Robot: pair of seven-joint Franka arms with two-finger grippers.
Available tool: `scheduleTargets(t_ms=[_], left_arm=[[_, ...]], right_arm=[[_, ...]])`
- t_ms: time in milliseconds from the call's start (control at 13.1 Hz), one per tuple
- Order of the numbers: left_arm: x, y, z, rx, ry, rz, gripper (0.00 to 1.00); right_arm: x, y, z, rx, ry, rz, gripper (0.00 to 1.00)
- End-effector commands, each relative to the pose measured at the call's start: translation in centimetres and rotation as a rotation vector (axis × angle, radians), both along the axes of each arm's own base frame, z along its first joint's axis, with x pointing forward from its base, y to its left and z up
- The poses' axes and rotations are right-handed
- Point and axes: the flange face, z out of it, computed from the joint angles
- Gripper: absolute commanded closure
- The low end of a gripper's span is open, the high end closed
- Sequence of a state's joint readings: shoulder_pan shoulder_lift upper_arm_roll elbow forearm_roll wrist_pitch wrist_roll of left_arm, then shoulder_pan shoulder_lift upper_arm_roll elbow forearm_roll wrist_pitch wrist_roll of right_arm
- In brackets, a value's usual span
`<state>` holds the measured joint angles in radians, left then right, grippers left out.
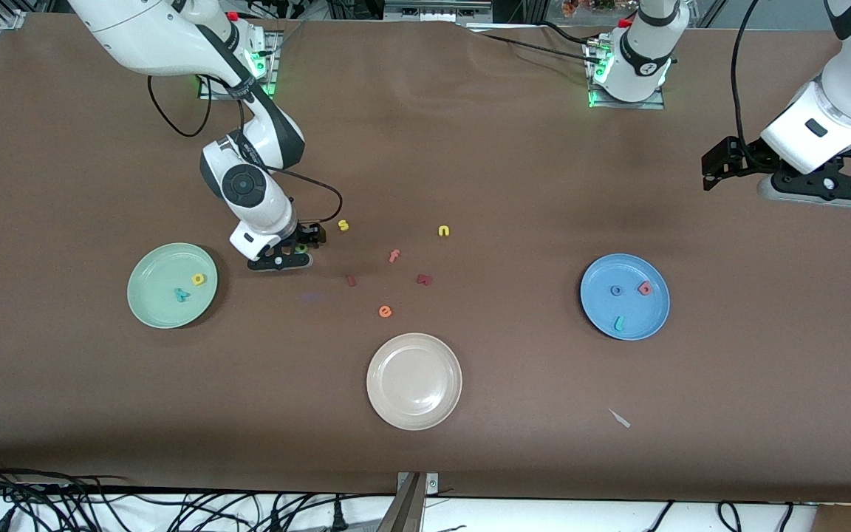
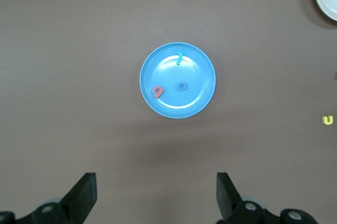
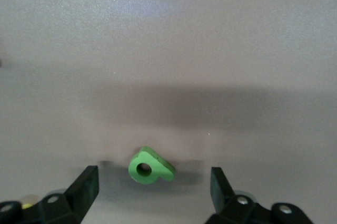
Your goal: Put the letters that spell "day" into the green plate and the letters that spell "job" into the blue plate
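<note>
The green "a" (image 3: 150, 166) lies flat on the table between the open fingers of my right gripper (image 3: 154, 187), touching neither; from the front it peeks out at the gripper (image 1: 289, 255). The green plate (image 1: 156, 273) beside it holds the yellow "d" (image 1: 198, 279) and teal "y" (image 1: 182, 295). The blue plate (image 1: 632, 307) holds the blue "o" (image 1: 617, 290), red "b" (image 1: 645, 288) and teal "j" (image 1: 618, 323). My left gripper (image 1: 817, 188) waits open in the air at the left arm's end, empty (image 2: 156, 192), looking down on the blue plate (image 2: 195, 71).
A cream plate (image 1: 414, 399) sits nearest the front camera. Loose letters lie mid-table: yellow "s" (image 1: 343, 225), yellow "n" (image 1: 443, 231), pink "f" (image 1: 394, 256), orange "e" (image 1: 385, 312) and two dark red ones (image 1: 351, 281) (image 1: 424, 279). A white scrap (image 1: 620, 418) lies near the front edge.
</note>
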<state>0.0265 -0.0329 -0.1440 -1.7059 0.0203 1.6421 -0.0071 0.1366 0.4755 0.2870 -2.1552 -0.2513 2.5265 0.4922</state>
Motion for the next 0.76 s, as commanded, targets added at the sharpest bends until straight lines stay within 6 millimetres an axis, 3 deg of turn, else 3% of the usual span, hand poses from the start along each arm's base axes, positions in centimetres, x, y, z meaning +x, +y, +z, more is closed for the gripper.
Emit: scheduleTargets(t_ms=[0, 687], left_arm=[[0.32, -0.22, 0.94, 0.003, -0.005, -0.003, 0.0], [0.98, 0.25, 0.52, -0.002, 0.0, 0.009, 0.0]], right_arm=[[0.01, 0.22, 0.11, -0.011, 0.001, 0.034, 0.1], [-0.14, 0.45, -0.16, -0.009, 0.008, 0.061, 0.32]])
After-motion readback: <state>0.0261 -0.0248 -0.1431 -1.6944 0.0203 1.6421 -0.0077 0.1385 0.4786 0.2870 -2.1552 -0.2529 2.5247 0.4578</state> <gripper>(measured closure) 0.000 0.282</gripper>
